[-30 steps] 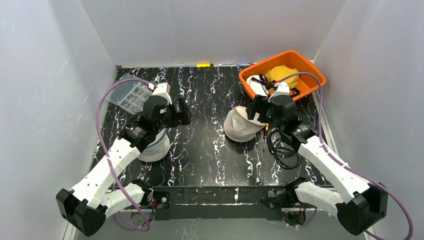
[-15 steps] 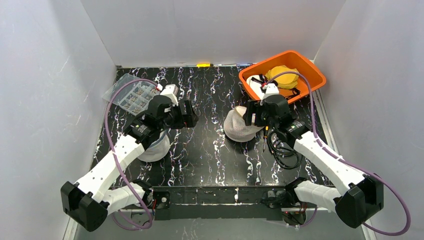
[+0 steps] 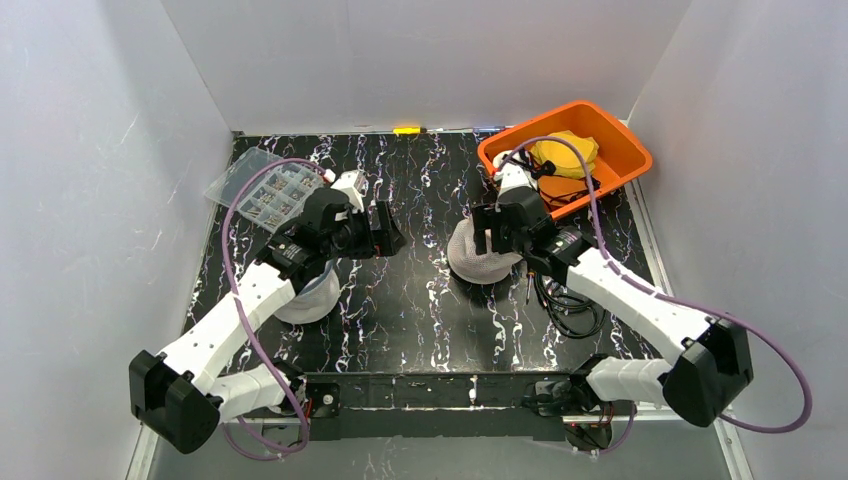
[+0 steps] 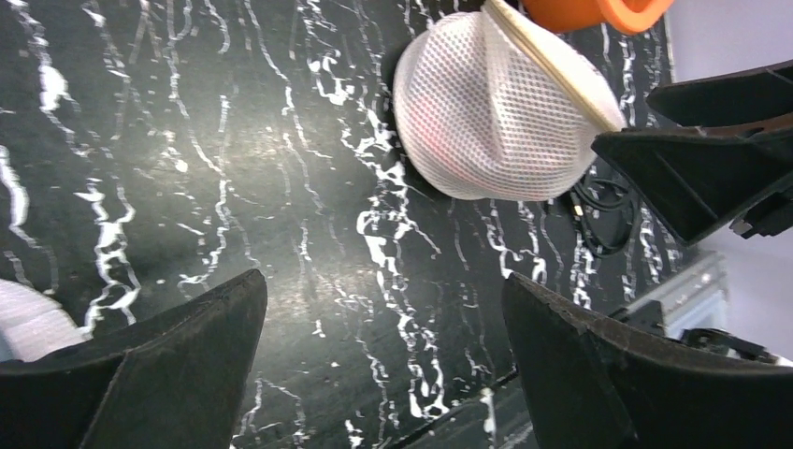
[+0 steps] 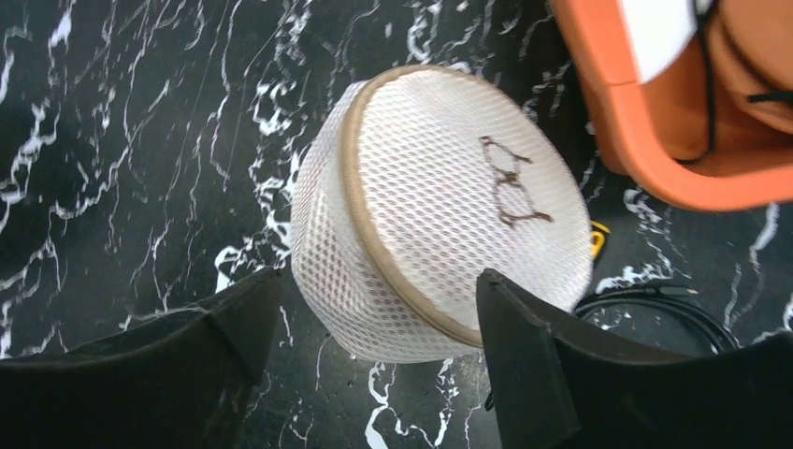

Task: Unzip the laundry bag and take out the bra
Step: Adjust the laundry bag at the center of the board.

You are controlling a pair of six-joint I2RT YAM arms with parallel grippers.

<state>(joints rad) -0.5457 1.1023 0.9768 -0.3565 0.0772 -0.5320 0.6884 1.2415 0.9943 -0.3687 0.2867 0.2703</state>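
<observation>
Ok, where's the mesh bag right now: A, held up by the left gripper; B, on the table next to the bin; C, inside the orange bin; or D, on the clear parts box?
B: the bag lies on the table right beside the bin, while the left gripper is open and holds nothing.

I'm not reading any text, brand or number anywhere in my views. Only mark I'm picking up: a thin brown stitched outline (image 5: 510,182) on the flat face of the round white mesh laundry bag (image 5: 421,243). It's looking roughly like two joined loops, and I'm not resolving it as letters.
</observation>
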